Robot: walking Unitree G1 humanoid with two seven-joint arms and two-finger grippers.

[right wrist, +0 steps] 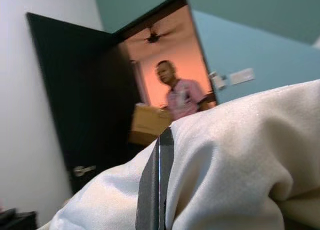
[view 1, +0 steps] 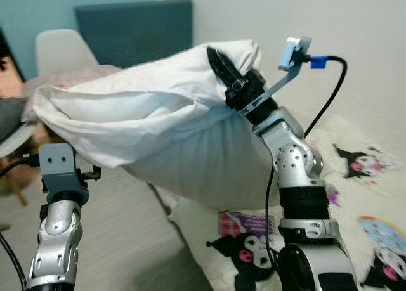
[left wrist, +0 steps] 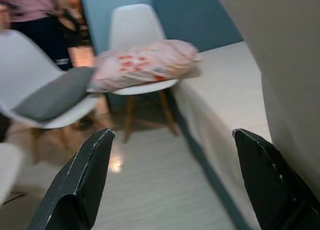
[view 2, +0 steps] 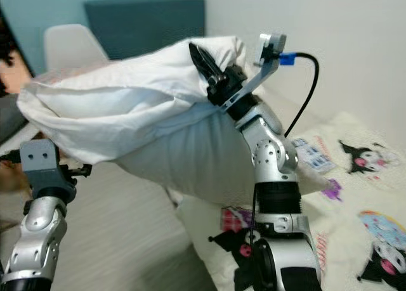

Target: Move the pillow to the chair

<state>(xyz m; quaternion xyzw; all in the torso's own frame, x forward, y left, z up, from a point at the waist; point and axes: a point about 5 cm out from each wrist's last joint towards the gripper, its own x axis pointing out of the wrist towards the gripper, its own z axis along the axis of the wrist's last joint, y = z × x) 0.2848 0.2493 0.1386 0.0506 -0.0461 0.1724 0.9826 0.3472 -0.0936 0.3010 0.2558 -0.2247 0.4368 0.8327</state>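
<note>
Left eye view, nearest first: the left arm's silver forearm rises at about 7 o'clock, and its claw (left wrist: 172,177) goes in under the low edge of the white pillow (view 1: 152,123). The left wrist view shows that claw's two black fingers (left wrist: 82,182) spread wide with air between them, the pillow's pale cloth hanging just beside one finger.

At 5 o'clock the right arm stands up from the bed (view 1: 374,240), whose cream cover carries black-and-pink cartoon figures. The right claw (view 1: 222,66) reaches up to about 1 o'clock and bites into the pillow's upper end. In the right wrist view its fingers (right wrist: 156,185) are pressed together on a fold of the white cloth, pinching it.

The pillow is held in the air across the middle of the scene, sagging from the right claw toward 9 o'clock, above the floor and the bed's edge.

Farther off, at 10 o'clock, stands a white chair (left wrist: 134,32) with a pink patterned cushion (left wrist: 145,62) on its seat. Beside it is a second white chair (left wrist: 30,69) bearing a grey cushion (left wrist: 52,97). Behind them is a teal wall (view 1: 38,6) and a dark headboard (view 1: 136,28).

Farthest, through an open dark door (right wrist: 75,104), a person (right wrist: 175,92) stands in a pink top, holding a cardboard box (right wrist: 147,122).
</note>
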